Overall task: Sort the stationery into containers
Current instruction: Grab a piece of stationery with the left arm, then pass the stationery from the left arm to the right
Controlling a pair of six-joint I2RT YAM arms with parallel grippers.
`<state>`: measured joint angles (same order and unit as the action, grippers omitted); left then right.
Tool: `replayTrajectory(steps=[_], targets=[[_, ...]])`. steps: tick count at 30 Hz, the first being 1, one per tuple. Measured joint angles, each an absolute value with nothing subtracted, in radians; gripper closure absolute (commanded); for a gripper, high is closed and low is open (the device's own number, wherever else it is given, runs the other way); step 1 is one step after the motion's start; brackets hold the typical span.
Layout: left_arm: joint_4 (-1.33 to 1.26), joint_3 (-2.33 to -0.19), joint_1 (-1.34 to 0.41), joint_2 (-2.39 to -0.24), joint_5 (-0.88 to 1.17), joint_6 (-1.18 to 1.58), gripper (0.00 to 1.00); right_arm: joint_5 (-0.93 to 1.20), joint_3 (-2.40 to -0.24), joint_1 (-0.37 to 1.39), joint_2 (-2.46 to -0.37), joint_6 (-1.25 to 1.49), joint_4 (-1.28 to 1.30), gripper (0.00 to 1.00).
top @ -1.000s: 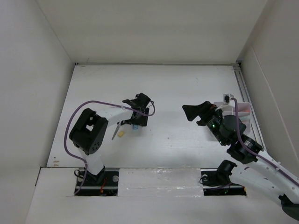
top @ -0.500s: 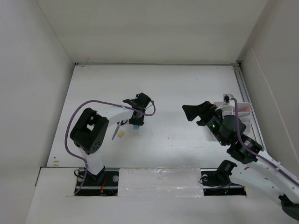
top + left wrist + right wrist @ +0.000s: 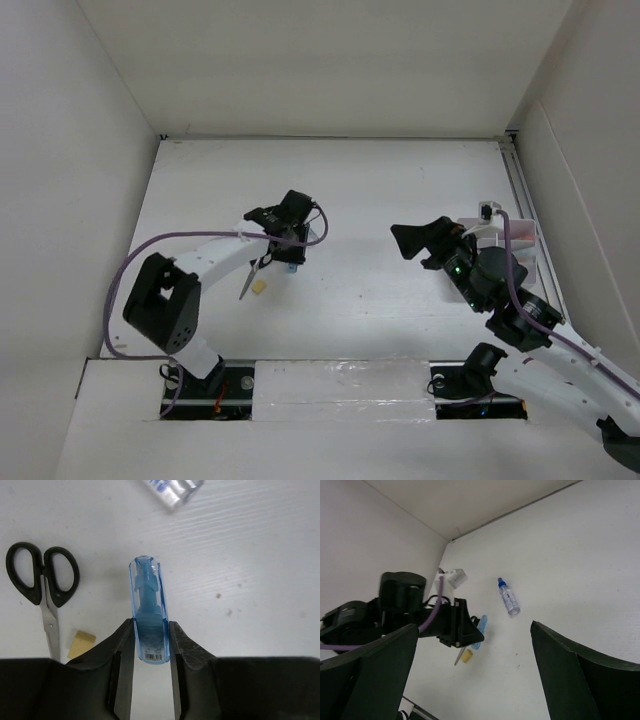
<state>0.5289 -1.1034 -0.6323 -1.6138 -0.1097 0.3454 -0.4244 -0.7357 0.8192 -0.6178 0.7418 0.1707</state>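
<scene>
My left gripper (image 3: 150,632) is shut on a translucent blue marker (image 3: 148,605), gripping its near end while the rest sticks out over the table. The gripper (image 3: 287,258) is at the table's middle left. Black-handled scissors (image 3: 42,582) and a small yellow eraser (image 3: 81,643) lie just left of it. A clear glue bottle (image 3: 172,490) lies just beyond it and also shows in the right wrist view (image 3: 508,597). My right gripper (image 3: 420,246) is open and empty, raised at the middle right. The white containers (image 3: 525,236) stand at the right edge, mostly hidden behind the right arm.
White walls close in the table on the left, back and right. A metal rail (image 3: 520,185) runs along the right edge. The left arm's purple cable (image 3: 200,222) loops above its links. In the right wrist view the eraser (image 3: 466,655) lies beside the left gripper.
The left arm's elbow has swung down and left, and its gripper has shifted slightly left and back, still on the blue marker. The right arm has not moved.
</scene>
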Motion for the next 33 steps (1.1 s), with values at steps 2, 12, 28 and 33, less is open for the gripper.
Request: replayTrajectory(steps=[2, 12, 28, 33], targets=[[0.529, -1.116, -0.632, -1.547, -0.056, 0.333, 1.00, -0.426, -0.736, 0.819, -0.625, 0.742, 0.171, 0.00], [0.407, -1.134, -0.663, -1.346, 0.170, 0.266, 1.00, -0.335, -0.736, 0.803, -0.763, 0.819, 0.140, 0.02], [0.301, -1.128, -0.790, -1.224, -0.040, 0.257, 1.00, -0.325, -0.788, 0.791, -0.943, 0.925, 0.043, 0.38], [0.267, -1.128, -0.790, -1.175, -0.057, 0.255, 1.00, -0.292, -0.789, 0.786, -0.972, 0.940, 0.012, 0.37]])
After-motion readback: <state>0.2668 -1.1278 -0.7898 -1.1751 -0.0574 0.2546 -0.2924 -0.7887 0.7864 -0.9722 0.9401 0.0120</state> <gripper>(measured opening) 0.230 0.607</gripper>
